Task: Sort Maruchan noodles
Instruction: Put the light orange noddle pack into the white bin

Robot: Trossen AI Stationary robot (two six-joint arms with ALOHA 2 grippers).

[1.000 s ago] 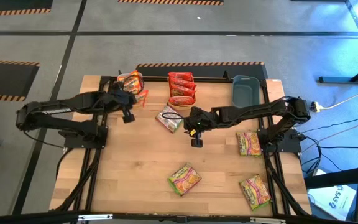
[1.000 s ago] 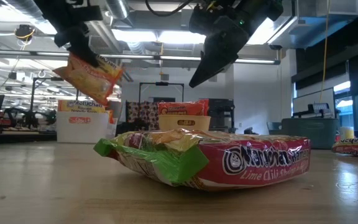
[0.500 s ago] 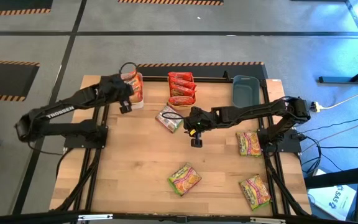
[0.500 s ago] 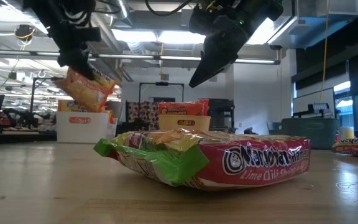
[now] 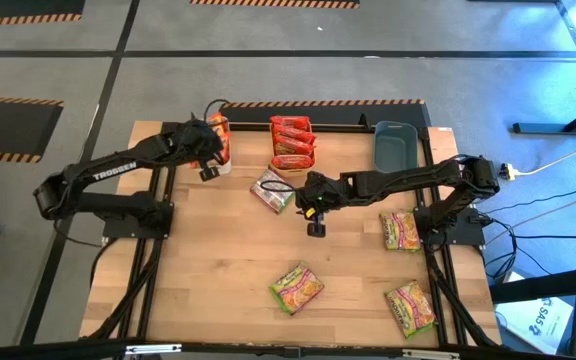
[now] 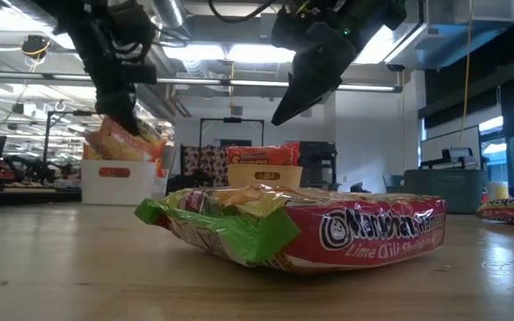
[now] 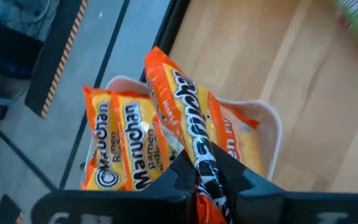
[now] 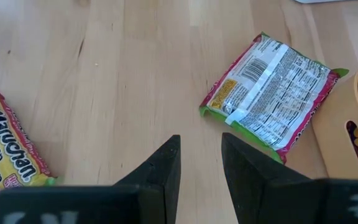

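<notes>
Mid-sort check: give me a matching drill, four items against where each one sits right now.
Items:
1. orange packet
2. face-down packet
3. grey-blue bin
4. red packets

Places:
A. far right of the bin row, nothing visible in it
B. stacked in the middle bin
C. pinched in the left gripper over the white bin
D. flat on the wood ahead of the right gripper

Pairs: 1-C, 2-D, 3-A, 4-B
</notes>
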